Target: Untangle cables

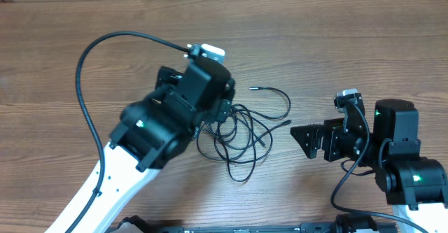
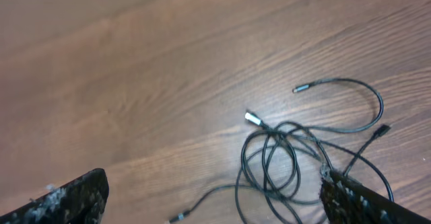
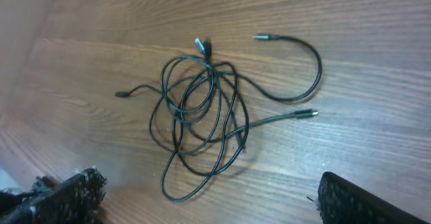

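The cables (image 1: 238, 131) lie as one loose tangle of thin black loops on the wooden table, with plug ends sticking out toward the right. My left gripper (image 1: 222, 115) is open, high over the tangle's left edge; in the left wrist view the cables (image 2: 283, 163) lie between its spread fingers (image 2: 214, 197), the right finger overlapping the loops. My right gripper (image 1: 302, 140) is open and empty to the right of the tangle, apart from it. In the right wrist view the cables (image 3: 202, 109) lie ahead of its fingers (image 3: 209, 197).
The wooden table (image 1: 56, 51) fills the view. A thick black arm wire (image 1: 87, 65) arcs over the left side. The right arm's base (image 1: 409, 173) stands at the lower right.
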You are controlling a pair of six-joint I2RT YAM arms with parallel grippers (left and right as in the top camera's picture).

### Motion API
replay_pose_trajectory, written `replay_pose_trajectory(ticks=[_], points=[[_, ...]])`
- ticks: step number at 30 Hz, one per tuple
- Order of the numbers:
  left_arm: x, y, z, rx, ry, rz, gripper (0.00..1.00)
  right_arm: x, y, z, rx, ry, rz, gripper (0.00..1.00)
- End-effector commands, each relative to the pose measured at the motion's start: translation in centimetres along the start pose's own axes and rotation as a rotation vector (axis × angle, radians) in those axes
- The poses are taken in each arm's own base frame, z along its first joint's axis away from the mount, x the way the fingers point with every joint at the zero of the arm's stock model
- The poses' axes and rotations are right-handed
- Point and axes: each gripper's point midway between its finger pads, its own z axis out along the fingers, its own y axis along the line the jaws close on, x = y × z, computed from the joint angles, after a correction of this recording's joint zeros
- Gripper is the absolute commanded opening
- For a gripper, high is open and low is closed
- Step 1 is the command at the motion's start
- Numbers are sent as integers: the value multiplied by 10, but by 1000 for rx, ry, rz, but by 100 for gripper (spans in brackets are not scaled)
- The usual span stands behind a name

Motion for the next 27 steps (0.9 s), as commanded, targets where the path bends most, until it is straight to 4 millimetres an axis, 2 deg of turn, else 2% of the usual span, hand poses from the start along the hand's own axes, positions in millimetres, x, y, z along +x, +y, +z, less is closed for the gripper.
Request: replay_pose_trajectory(ticks=[1, 5, 8, 11, 16, 22, 27], points=[[0, 6, 0, 60, 32, -104, 100, -1, 10, -4, -49, -5, 0, 100], [10, 25, 7, 96, 101, -180, 100, 0, 15, -3, -78, 4, 5, 100], [17, 46, 10, 85, 137, -238, 100, 0, 10, 5, -75, 35, 65, 100], [20, 55, 12, 91, 154, -252, 100, 2, 4, 14, -70, 75, 132, 100], [20, 63, 13, 124, 157, -279, 100, 9, -6, 36, -80, 172, 198, 100], [21, 64, 15, 118, 163, -280, 100, 6, -2, 55, -173, 219, 233, 100], [21, 64, 16, 118, 167, -280, 100, -1, 12, 70, -234, 220, 170, 100]])
